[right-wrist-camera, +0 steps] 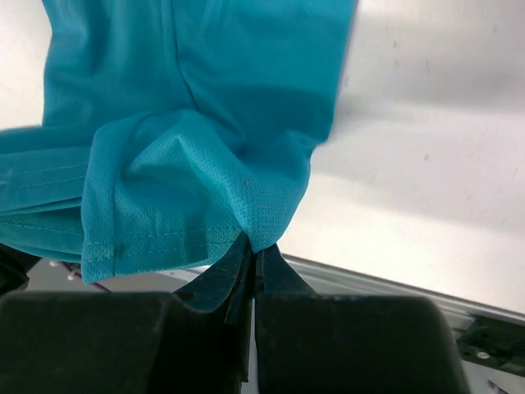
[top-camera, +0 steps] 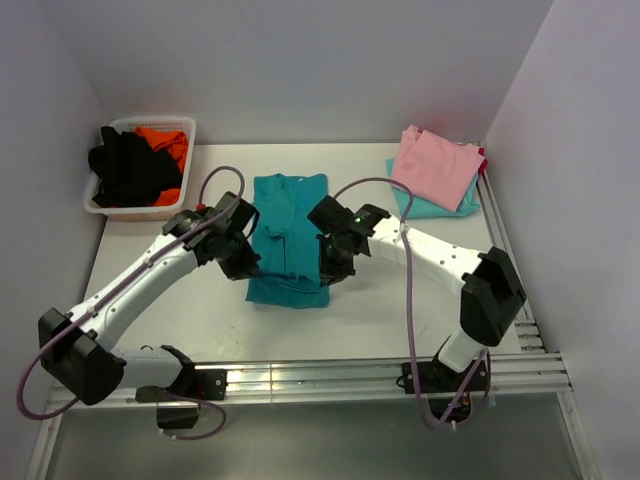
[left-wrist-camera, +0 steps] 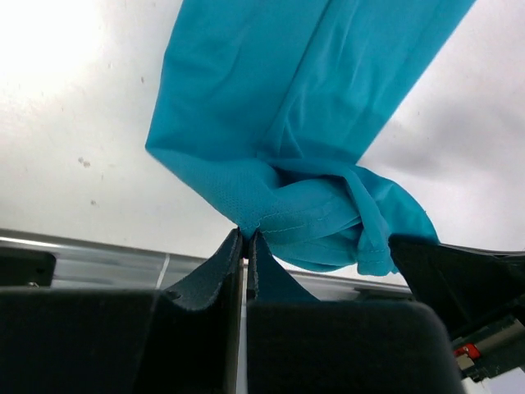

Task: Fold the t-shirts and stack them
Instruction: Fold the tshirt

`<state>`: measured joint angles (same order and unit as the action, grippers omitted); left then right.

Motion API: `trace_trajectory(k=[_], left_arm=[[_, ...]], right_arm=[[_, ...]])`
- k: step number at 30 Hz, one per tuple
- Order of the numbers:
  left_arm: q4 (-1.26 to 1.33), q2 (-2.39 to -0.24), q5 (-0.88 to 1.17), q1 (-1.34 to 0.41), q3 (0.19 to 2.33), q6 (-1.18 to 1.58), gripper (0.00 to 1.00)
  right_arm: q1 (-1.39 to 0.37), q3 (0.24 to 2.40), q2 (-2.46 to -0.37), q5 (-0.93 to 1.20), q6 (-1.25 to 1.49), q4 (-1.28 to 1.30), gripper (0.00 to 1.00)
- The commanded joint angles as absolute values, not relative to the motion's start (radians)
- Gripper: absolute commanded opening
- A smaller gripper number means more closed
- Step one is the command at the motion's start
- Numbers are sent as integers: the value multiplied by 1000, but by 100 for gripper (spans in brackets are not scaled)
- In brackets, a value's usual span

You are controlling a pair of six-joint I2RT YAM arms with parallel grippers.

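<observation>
Pinching the near hem of the teal t-shirt [top-camera: 288, 235] at its two corners, both arms are holding the cloth well above the table [top-camera: 390, 310]. The left gripper [left-wrist-camera: 244, 240] is pressing its fingers together on the left corner and the right gripper [right-wrist-camera: 253, 250] is doing the same on the right corner, each with only a thin bite of fabric between the pads. The shirt is lying in the middle of the table with its collar toward the far wall, its sides seemingly turned in to form a long strip, and the hem between the grippers is bunching and sagging. The pink t-shirt [top-camera: 435, 165] is resting folded on the pale aqua t-shirt [top-camera: 425, 207] at the far right corner. By the look of it, the hem is about to be let go. The danger is sitting in those shallow grips: a corner is likely to slip free if the arms are pulling apart or rising unevenly. The slack middle is also liable to tuck under, leaving a crooked rectangle for the stack.
</observation>
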<state>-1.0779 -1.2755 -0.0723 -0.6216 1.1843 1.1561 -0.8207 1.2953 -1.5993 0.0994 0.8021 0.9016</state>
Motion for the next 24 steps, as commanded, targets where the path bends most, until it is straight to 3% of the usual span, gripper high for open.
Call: trace_trajectory(k=[1,11,12,14,15,16,18,20,24], left_arm=[[-1032,-1327,-46,-581,1244,1060,0],[-965,-1621,-15,-387,1410,936,0],[-963,-1694,-8,-361,1457,918,12],[-962,-1768,-9,-316,1517,894,50],[-968,-1835,-15,-284,1585,876,99],[-992,-1864,-18,-270,1627,873,99],[-1005,-1907,-11,-229,1739,867,100],[-1014,-1908,-9,-206,1802,867,99],[-1014,-1862,-9,-198,1885,839,99]], right_arm=[[-793,1400,-1676,117,727,940,0],[-664,1845,-2046,124,600,1075,0],[-631,1962,-2086,118,597,1100,7],[-597,2104,-2207,88,588,1195,38],[-582,2252,-2282,69,589,1263,83],[-546,2317,-2310,71,584,1287,100],[-513,2429,-2342,95,577,1313,100],[-463,2409,-2306,113,572,1289,100],[-420,2090,-2064,121,575,1157,100]])
